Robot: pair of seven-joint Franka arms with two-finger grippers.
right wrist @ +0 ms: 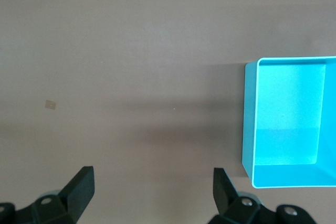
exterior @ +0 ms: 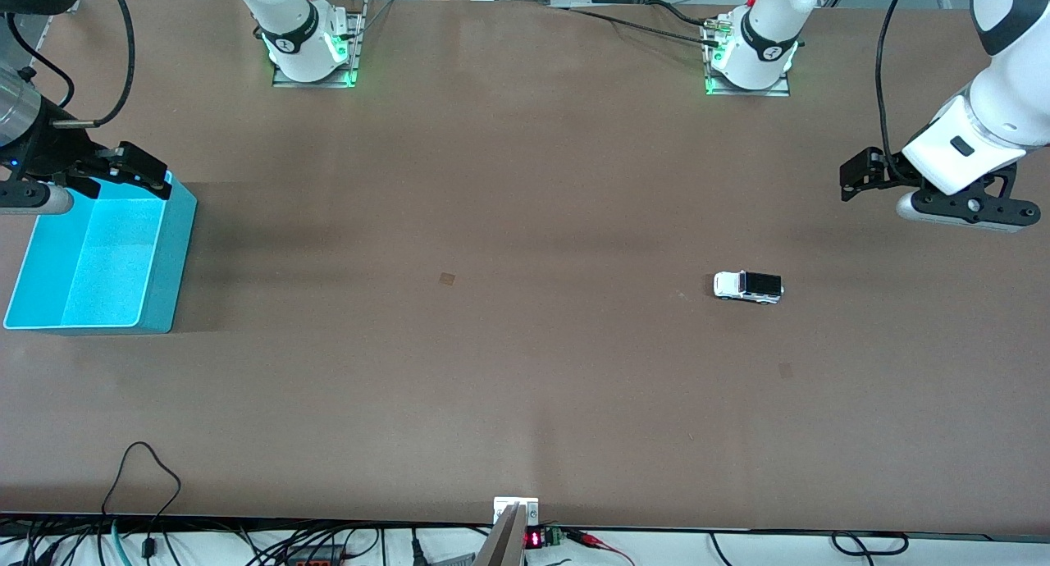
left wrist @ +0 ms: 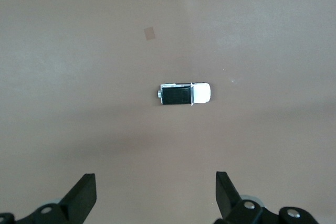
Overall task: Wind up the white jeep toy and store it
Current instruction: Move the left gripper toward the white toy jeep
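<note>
The white jeep toy (exterior: 747,286) with its black roof stands on its wheels on the brown table, toward the left arm's end. It also shows in the left wrist view (left wrist: 185,94). My left gripper (exterior: 857,176) hangs open and empty above the table at the left arm's end, well apart from the jeep; its open jaws show in the left wrist view (left wrist: 156,195). My right gripper (exterior: 135,172) is open and empty high above the table beside the teal bin (exterior: 172,262) at the right arm's end, and shows in the right wrist view (right wrist: 153,192).
The teal bin is empty in the right wrist view (right wrist: 249,119). Small brown marks lie on the table (exterior: 447,279) (exterior: 786,370). Cables and a small electronic box (exterior: 515,513) sit along the table edge nearest the front camera. The arm bases (exterior: 312,49) (exterior: 750,57) stand along the opposite edge.
</note>
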